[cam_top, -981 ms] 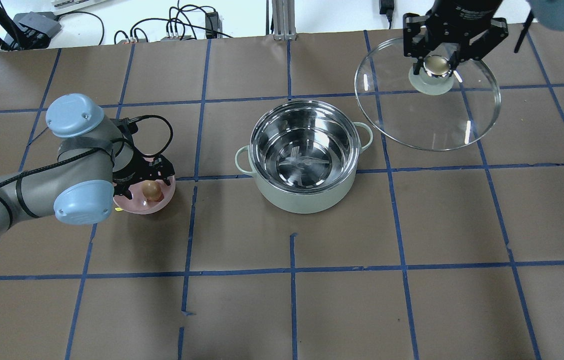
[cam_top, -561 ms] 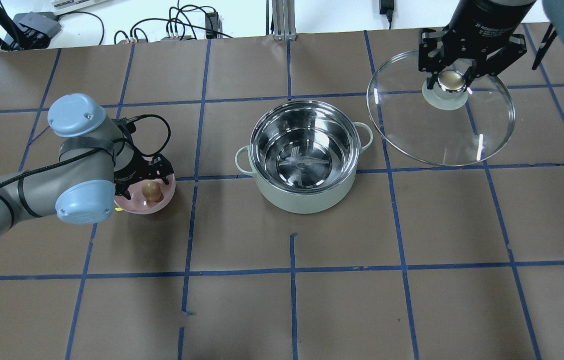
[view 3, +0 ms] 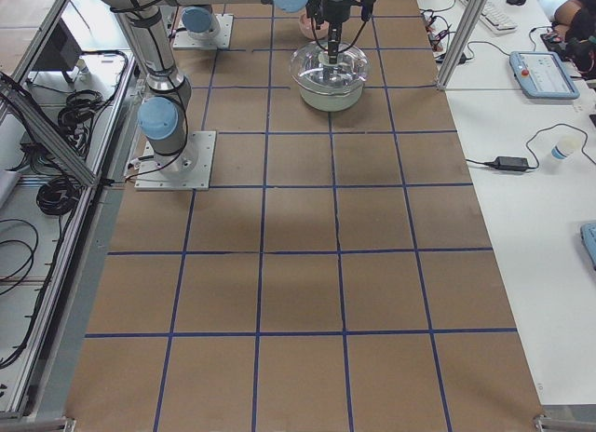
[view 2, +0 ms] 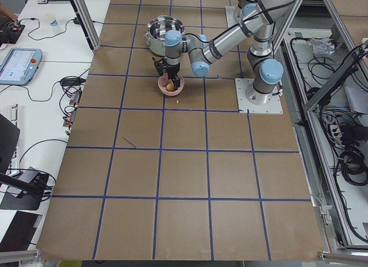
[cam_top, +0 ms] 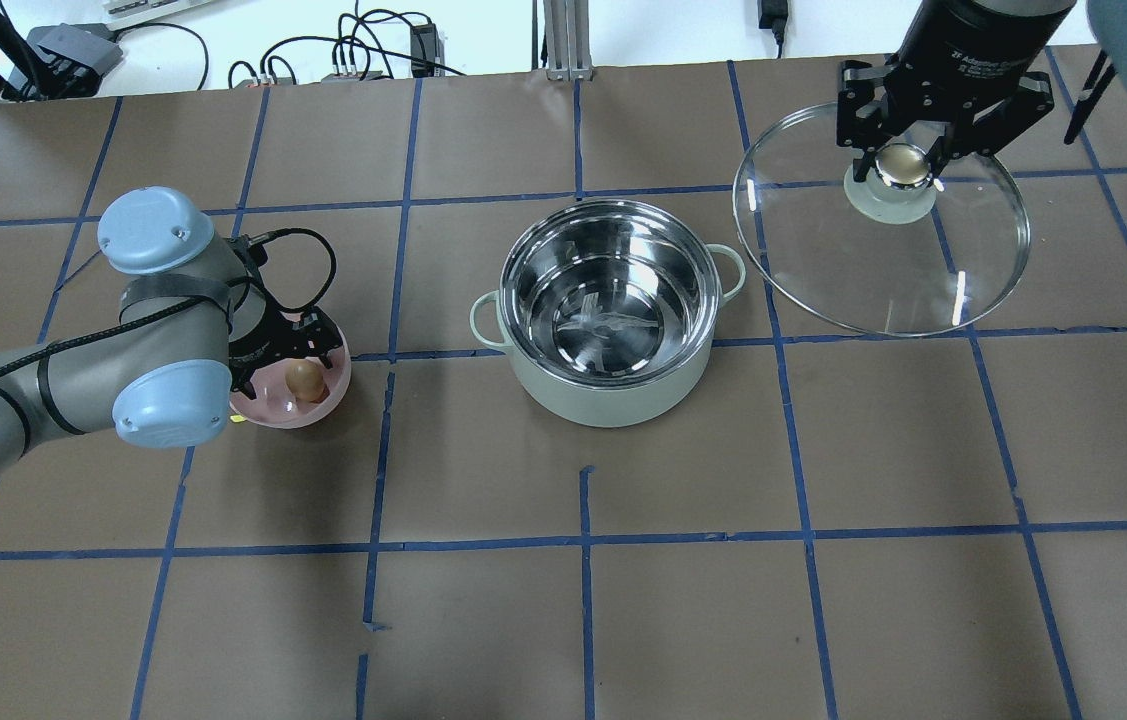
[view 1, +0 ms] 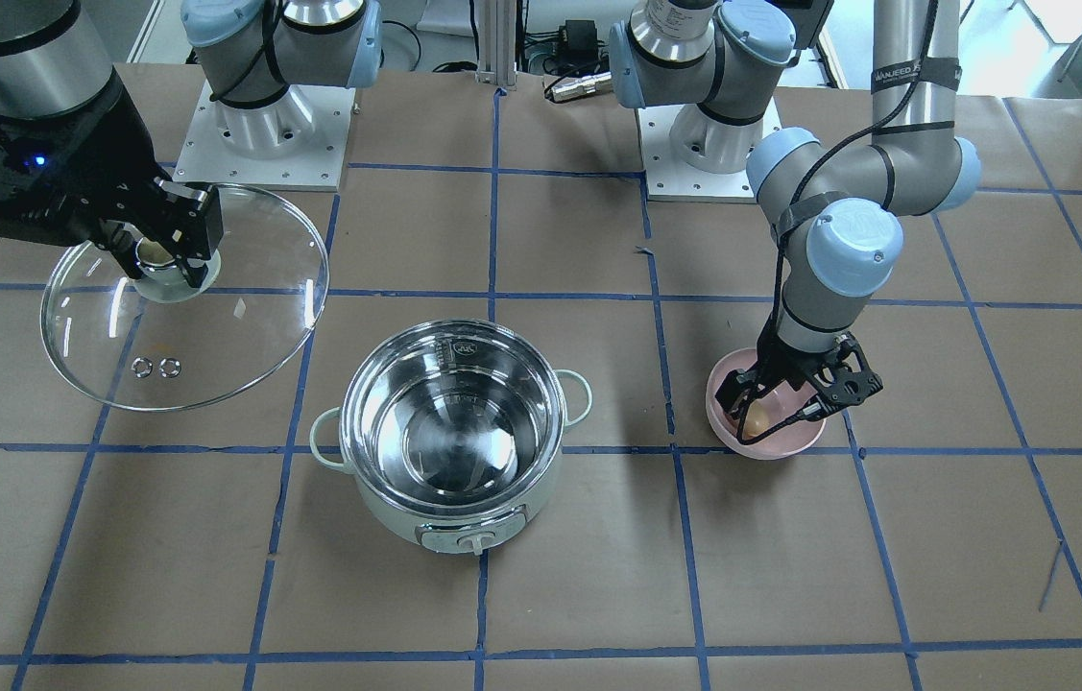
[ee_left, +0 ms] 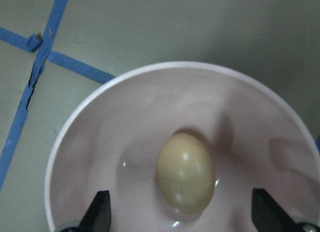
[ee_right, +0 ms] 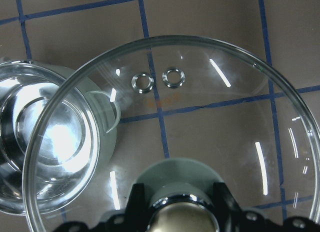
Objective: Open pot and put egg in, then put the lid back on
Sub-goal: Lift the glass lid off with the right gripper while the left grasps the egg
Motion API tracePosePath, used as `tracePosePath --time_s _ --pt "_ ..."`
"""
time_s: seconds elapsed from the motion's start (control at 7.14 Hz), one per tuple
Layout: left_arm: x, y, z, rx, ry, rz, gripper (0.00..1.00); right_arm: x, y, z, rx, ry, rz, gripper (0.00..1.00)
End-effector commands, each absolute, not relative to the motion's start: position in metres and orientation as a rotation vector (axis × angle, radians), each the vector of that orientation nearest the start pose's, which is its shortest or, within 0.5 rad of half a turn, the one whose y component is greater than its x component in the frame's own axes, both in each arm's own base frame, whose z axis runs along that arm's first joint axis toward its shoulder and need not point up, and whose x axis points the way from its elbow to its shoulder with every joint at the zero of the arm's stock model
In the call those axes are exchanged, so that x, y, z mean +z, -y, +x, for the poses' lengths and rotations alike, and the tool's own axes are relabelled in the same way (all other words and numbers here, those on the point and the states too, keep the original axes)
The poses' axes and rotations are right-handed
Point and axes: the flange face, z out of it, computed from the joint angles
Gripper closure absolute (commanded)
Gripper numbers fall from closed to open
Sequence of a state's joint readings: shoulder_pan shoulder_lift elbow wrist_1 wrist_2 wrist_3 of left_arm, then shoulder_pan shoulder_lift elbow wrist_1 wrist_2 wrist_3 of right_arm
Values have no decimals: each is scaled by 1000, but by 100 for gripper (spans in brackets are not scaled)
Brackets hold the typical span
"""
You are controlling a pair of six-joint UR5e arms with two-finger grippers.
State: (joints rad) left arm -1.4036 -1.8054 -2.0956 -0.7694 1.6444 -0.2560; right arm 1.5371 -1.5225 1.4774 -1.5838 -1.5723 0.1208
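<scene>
Since a second ago the lid (cam_top: 883, 250) has swung slightly toward the table's (cam_top: 623, 600) right edge, and the left arm has stayed almost still over the pink bowl (cam_top: 268, 412). Over the last half second I see almost no change.

On my feed the right gripper (cam_top: 903, 165) has its fingers pinched on the lid's knob (ee_right: 175, 174), holding the glass about level near the far right corner of the table. Its rim is well clear of the paper. Its two vent holes (ee_right: 142, 83) sit on the side away from the robot.

Just left of the lid, the pot (cam_top: 608, 300) stands open and upright about midway along the table, toward the far edge. I see nothing inside it but bare steel.

Still in the pink bowl, near the table's left edge, lies the egg (ee_left: 186, 172). My left gripper (ee_left: 182, 219) hangs over it with its fingers (ee_left: 100, 212) spread, one on each side of the egg and clear of it.
</scene>
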Motion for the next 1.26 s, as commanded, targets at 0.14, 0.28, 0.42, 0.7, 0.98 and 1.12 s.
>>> tracePosePath --time_s 0.14,0.28,0.42,0.7,0.98,1.12 --pt "200 507 -42 -97 -2997 -648 3 510 522 116 -84 -3130 241 87" --pt "201 507 -42 -99 -2998 -650 4 509 522 115 -82 -3130 243 87" --pt "200 507 -42 -97 -2998 -650 4 508 522 116 -80 -3131 241 87" --pt "199 507 -42 -95 -2997 -648 4 507 521 116 -77 -3131 241 87" --pt "198 508 -42 -94 -2999 -646 4 509 522 116 -84 -3130 241 87" --pt "187 510 -41 -71 -3003 -650 5 509 522 116 -87 -3130 238 87"
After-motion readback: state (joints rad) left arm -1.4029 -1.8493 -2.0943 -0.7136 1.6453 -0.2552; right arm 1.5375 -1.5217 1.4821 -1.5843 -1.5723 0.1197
